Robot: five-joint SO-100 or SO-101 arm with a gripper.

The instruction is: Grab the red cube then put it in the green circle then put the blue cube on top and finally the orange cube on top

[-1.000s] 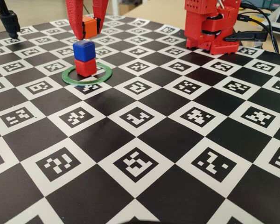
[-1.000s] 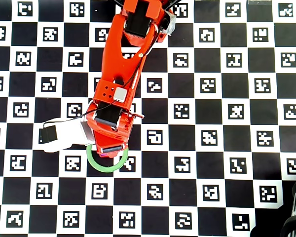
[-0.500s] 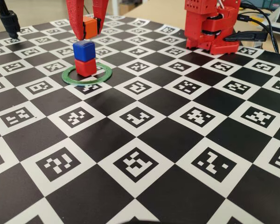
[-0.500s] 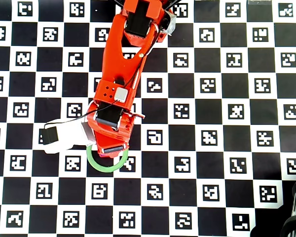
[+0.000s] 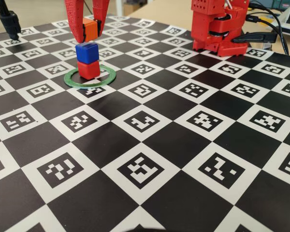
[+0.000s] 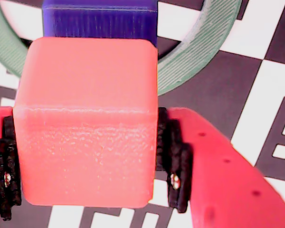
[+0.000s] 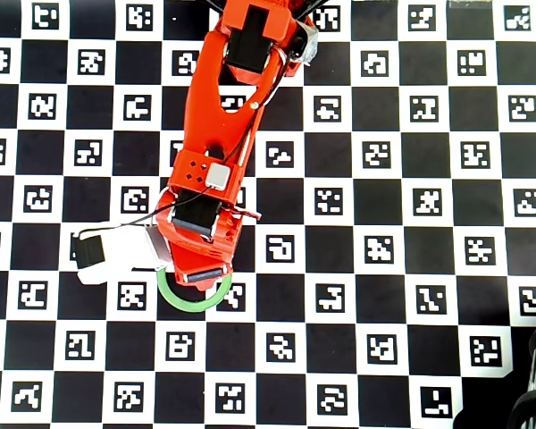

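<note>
We see our gripper (image 5: 90, 30), clamped on the orange cube (image 5: 90, 29), has shifted left over the last second to sit just above the blue cube (image 5: 86, 52); that rests on the red cube (image 5: 88, 69) inside the green circle (image 5: 109, 77); only lowering and release remain, we judge.

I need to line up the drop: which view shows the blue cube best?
The fixed view: the blue cube stands whole on the red cube inside the green circle, with the orange cube held just above. The wrist view shows only its top edge. In the overhead view the arm hides it.
</note>
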